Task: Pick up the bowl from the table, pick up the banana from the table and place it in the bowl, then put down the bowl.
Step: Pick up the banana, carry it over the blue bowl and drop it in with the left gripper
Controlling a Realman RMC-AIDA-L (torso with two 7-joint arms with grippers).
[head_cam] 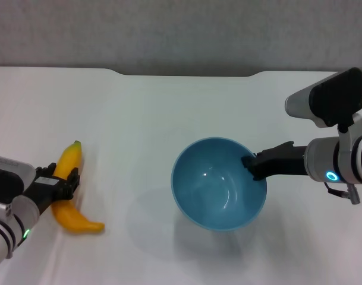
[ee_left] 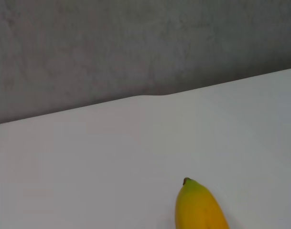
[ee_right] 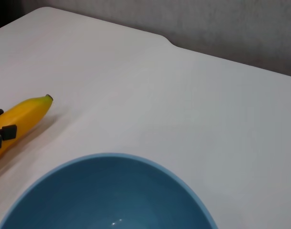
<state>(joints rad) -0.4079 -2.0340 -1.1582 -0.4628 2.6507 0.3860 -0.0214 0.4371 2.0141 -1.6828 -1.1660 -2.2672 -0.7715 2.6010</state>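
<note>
Right claw [head_cam: 252, 165] grips bowl [head_cam: 219, 183] rim — left claw [head_cam: 64, 180] seemingly around banana [head_cam: 72, 191].

banana [ee_left: 199, 206] tip with dark stem end lay on the white worktop [ee_left: 112, 152]; grey wall [ee_left: 135, 43] stood beyond the notched far edge.

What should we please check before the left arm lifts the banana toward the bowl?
1. Right hand on the light-blue bowl rim: ok, clamped at the rim's right side.
2. Bowl raised off the white table: seems ok, its shadow sits offset below it.
3. Left hand around the yellow banana: ok, fingers either side of its middle.
4. Fingers fully closed on the banana: cannot tell.
5. Bowl interior free: ok.
6. Path between banana and bowl: ok, bare tabletop.
</note>
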